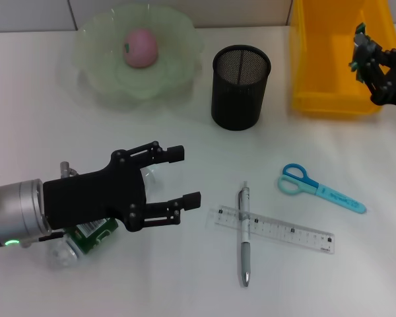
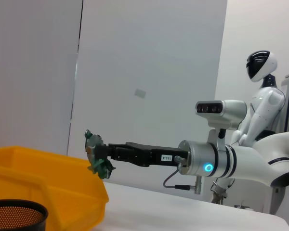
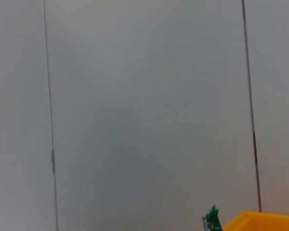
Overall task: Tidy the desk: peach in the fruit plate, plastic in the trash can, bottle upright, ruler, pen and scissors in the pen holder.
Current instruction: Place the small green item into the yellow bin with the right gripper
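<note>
Jaws of left gripper [image 1: 175, 187] spread wide, empty, hovering over the fallen bottle [image 1: 79, 241], which lies on its side under the wrist, long axis roughly across the tabletop [image 1: 185, 290]. Left arm is nearer to it. One pen [image 1: 244, 234] lies crossed over one ruler [image 1: 270, 229]; one scissors [image 1: 320, 188]; one pen holder [image 1: 241, 86]; one peach [image 1: 140, 47] in the fruit plate [image 1: 178, 59]. Right gripper [image 1: 368, 63] pinches green plastic [image 2: 97, 159] above the yellow trash can [image 1: 323, 86].

White surface [image 1: 185, 284], matte. Pale grey panelled wall [image 3: 144, 106] behind it, with thin dark vertical seams. A second white humanoid robot [image 2: 262, 103] stands at the wall.
</note>
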Robot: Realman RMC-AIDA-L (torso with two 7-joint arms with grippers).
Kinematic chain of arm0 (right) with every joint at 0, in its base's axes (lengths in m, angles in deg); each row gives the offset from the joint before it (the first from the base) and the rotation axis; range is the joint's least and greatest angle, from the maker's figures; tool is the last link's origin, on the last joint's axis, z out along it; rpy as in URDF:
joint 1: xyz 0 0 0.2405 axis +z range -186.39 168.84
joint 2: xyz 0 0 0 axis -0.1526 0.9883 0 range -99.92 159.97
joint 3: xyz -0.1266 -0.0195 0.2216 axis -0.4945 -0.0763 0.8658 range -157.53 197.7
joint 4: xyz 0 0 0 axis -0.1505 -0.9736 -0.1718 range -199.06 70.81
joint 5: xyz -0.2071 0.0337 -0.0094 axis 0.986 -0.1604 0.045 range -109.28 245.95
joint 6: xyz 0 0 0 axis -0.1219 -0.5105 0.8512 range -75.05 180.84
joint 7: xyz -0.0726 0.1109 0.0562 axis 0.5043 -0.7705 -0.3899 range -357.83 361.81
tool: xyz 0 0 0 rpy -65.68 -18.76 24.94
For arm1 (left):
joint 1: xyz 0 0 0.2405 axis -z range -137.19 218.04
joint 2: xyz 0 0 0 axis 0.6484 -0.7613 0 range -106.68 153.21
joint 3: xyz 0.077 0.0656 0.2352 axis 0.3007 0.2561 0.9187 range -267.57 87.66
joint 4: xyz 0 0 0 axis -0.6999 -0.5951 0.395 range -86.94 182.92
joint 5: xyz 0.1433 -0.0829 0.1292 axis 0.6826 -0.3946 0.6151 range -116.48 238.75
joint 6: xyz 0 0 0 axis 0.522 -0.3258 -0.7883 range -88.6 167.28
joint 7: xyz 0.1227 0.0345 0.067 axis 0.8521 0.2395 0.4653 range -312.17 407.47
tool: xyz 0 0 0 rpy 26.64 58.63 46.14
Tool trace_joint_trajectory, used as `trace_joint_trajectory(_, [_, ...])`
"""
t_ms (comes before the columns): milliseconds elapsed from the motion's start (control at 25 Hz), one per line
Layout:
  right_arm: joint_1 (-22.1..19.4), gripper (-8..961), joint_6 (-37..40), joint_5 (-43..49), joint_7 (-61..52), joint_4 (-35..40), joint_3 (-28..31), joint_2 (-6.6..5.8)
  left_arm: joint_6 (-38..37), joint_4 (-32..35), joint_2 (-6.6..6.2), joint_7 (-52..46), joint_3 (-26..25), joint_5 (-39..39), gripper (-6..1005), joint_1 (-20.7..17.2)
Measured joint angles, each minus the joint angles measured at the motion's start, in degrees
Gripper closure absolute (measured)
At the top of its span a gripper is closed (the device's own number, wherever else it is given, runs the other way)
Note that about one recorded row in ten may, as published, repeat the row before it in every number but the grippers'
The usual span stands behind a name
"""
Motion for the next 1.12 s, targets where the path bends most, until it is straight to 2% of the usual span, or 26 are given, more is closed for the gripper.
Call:
trace_joint_trajectory(520, [4.8,741,-8.4,-3.9,3.9,-4.0,0.0,0.22,0.0,0.3,0.0,0.0,-0.4,0.0,183,-0.3])
trace_joint_trajectory(880, [9.5,726,-18.1,-6.7,3.9,-5.7,-0.2,0.26,0.0,0.3,0.0,0.0,-0.4,0.0,184,0.1])
trace_joint_trajectory(1120, [10.3,715,-19.0,-6.7,3.9,-5.8,-0.3,0.24,0.0,0.3,0.0,0.0,-0.8,0.0,184,0.2])
